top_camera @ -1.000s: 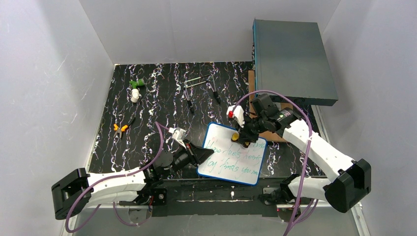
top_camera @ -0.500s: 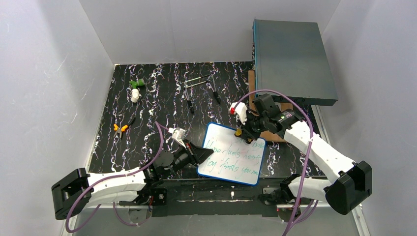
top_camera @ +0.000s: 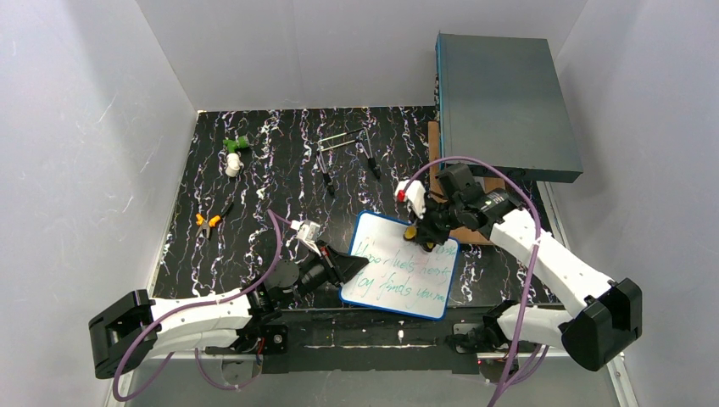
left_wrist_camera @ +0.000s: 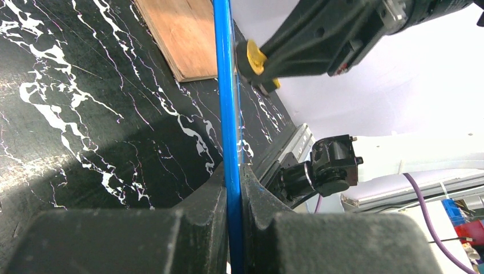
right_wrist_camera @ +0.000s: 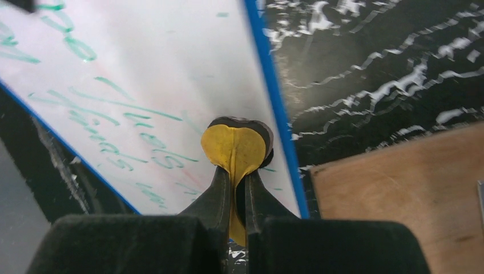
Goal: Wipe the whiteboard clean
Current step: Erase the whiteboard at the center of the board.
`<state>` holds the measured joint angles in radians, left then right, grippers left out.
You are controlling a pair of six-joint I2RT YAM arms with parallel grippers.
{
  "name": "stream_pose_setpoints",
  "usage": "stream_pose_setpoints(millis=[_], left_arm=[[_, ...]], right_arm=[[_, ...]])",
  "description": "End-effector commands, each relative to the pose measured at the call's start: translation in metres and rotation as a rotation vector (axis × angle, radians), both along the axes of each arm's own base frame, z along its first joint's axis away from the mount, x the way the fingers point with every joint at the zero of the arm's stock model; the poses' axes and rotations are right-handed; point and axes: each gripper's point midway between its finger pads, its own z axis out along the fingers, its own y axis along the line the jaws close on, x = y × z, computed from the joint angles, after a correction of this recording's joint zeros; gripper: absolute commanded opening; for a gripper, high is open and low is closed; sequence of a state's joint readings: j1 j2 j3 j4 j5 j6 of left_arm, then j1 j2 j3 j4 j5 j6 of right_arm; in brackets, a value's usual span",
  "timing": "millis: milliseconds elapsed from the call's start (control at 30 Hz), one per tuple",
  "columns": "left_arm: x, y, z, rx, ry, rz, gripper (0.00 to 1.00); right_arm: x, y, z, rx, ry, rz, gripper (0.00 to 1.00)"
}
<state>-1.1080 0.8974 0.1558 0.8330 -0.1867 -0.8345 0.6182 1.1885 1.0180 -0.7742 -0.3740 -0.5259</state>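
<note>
The whiteboard [top_camera: 398, 270], white with a blue frame and green handwriting, is held tilted in the air above the table's front part. My left gripper [top_camera: 346, 270] is shut on the board's left edge; in the left wrist view the blue frame [left_wrist_camera: 228, 103] runs straight between the fingers of the left gripper [left_wrist_camera: 232, 177]. My right gripper [top_camera: 421, 233] is shut on a yellow eraser [right_wrist_camera: 235, 148] with a dark underside. The eraser presses on the whiteboard [right_wrist_camera: 142, 74] near its upper right corner, close to the blue frame. The eraser [left_wrist_camera: 255, 59] also shows in the left wrist view.
A large grey-teal box [top_camera: 504, 102] stands at the back right on a wooden sheet [right_wrist_camera: 399, 188]. Orange-handled pliers [top_camera: 208, 220], a green and white part [top_camera: 233, 157], dark hand tools [top_camera: 326, 174] and a metal clip [top_camera: 343, 140] lie on the black marbled table.
The right gripper with the eraser moved a little toward the board's top edge, then back down slightly. The left gripper and the board stayed put.
</note>
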Motion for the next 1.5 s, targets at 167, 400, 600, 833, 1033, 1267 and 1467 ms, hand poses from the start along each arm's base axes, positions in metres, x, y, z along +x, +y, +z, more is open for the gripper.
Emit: stream_pose_setpoints(millis=[167, 400, 600, 833, 1033, 1267, 1467], left_arm=[[0.001, 0.0, -0.008, 0.083, -0.05, -0.013, 0.0], [-0.001, 0.003, -0.008, 0.103, -0.048, -0.021, 0.0], [-0.002, 0.011, -0.01, 0.114, -0.063, -0.009, 0.0], [0.001, 0.014, -0.015, 0.176, -0.124, -0.012, 0.0], [0.012, 0.018, -0.017, 0.176, -0.178, 0.048, 0.0], [0.032, 0.002, 0.024, 0.127, -0.314, 0.083, 0.0], [0.047, -0.012, 0.049, 0.078, -0.395, 0.085, 0.0]], right_arm=[[-0.003, 0.001, 0.019, 0.129, 0.009, 0.002, 0.01], [-0.051, 0.005, 0.064, 0.412, 0.096, 0.18, 0.01], [-0.034, -0.008, 0.056, 0.441, 0.021, 0.088, 0.01], [-0.024, -0.014, 0.043, 0.389, 0.014, 0.038, 0.01], [-0.023, -0.018, 0.041, 0.4, 0.004, 0.029, 0.01], [-0.023, -0.023, 0.044, 0.417, 0.003, 0.02, 0.01], [-0.025, -0.024, 0.048, 0.438, -0.007, 0.03, 0.01]])
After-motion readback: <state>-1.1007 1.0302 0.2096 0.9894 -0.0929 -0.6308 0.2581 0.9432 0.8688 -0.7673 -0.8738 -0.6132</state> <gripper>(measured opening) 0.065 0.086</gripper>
